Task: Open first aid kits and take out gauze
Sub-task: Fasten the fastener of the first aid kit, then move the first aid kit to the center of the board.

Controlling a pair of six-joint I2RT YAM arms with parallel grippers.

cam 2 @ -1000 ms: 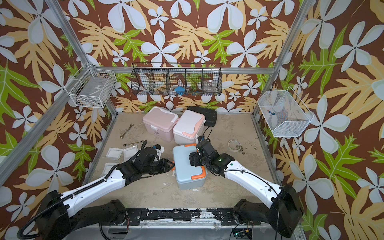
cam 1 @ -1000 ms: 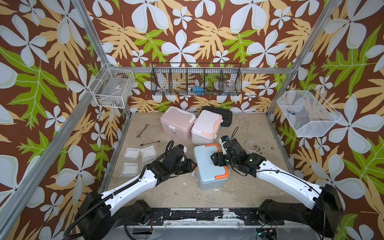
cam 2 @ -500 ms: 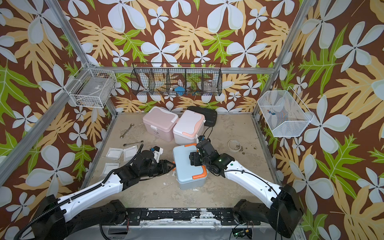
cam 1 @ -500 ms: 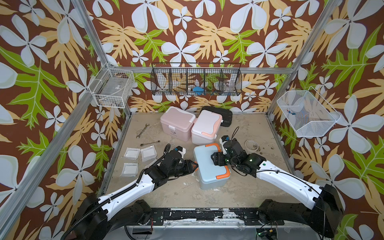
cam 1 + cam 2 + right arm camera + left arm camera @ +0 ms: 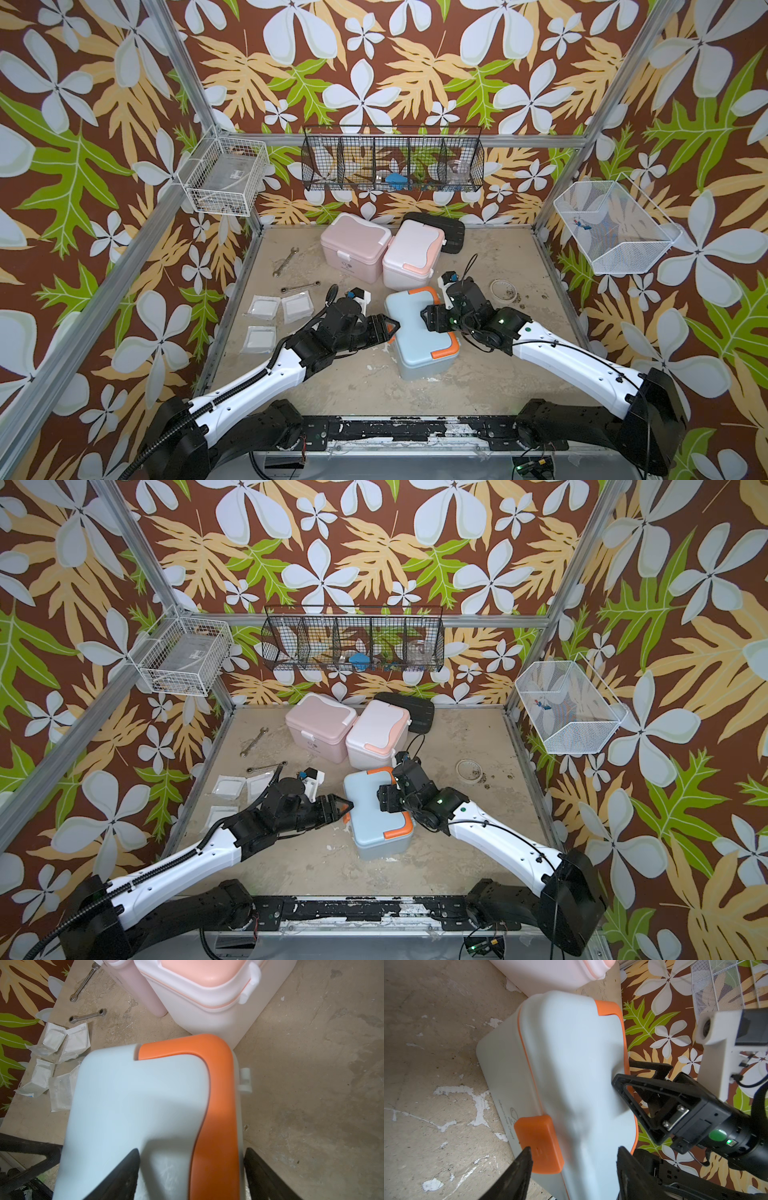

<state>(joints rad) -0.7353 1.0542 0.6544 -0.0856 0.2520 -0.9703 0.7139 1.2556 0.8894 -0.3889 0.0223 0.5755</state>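
- Blue plastic box (image 5: 419, 332) with orange trim stands shut on the worktop (image 5: 332, 382), nearest the front edge and about midway across.
- Left gripper (image 5: 390, 329) is at the box's left side, jaws apart and holding nothing. In the left wrist view one fingertip sits at the rim of the orange latch (image 5: 538, 1142).
- Right gripper (image 5: 428, 320) lies over the lid, jaws spread either side of the orange handle (image 5: 218, 1095) and not clamped on it.
- The step in hand looks like unclipping the latch. Hook a fingertip under its free lip and pry outward, while the right arm bears down on the lid so the light box neither slides nor tips.
- Gauze packets (image 5: 261, 338) already lie by the left edge, clear of both arms.
- Pink box (image 5: 355, 247) and white-and-peach box (image 5: 409, 259) stand side by side toward the back edge, both shut, so two kits seem left to open.
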